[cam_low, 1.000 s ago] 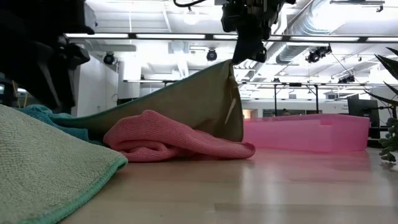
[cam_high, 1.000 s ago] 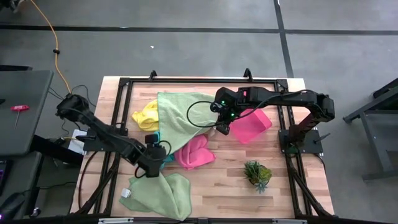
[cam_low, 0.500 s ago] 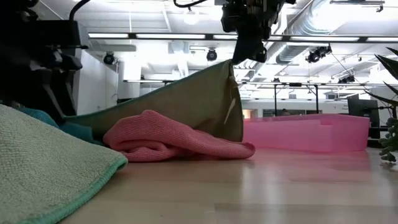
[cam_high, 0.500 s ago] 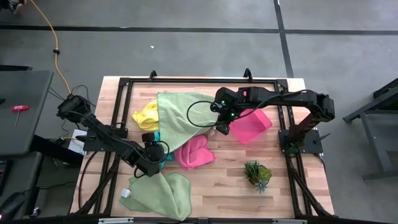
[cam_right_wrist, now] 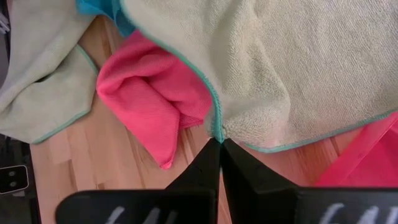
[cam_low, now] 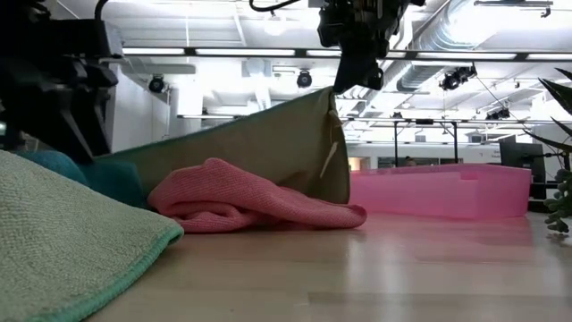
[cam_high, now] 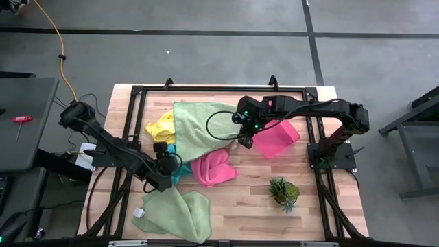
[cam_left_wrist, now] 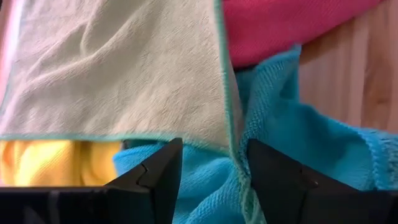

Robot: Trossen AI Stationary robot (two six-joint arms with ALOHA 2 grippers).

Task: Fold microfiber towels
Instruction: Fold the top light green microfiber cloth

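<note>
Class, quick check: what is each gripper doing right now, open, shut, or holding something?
Left gripper: open, fingers apart over the teal towel, holding nothing.
Right gripper: shut on a corner of the pale green towel, which it holds lifted.

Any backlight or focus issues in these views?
Low view: bright ceiling lights backlight the scene, the left arm reads as a silhouette, the near pale green towel is soft. Left wrist view: teal towel blurred up close. High view: even light, no glare.

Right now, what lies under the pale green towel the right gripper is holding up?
Under the lifted pale green towel, pinched by the right gripper, parts of the yellow towel, teal towel and pink towel show; the rest of each is covered.
</note>
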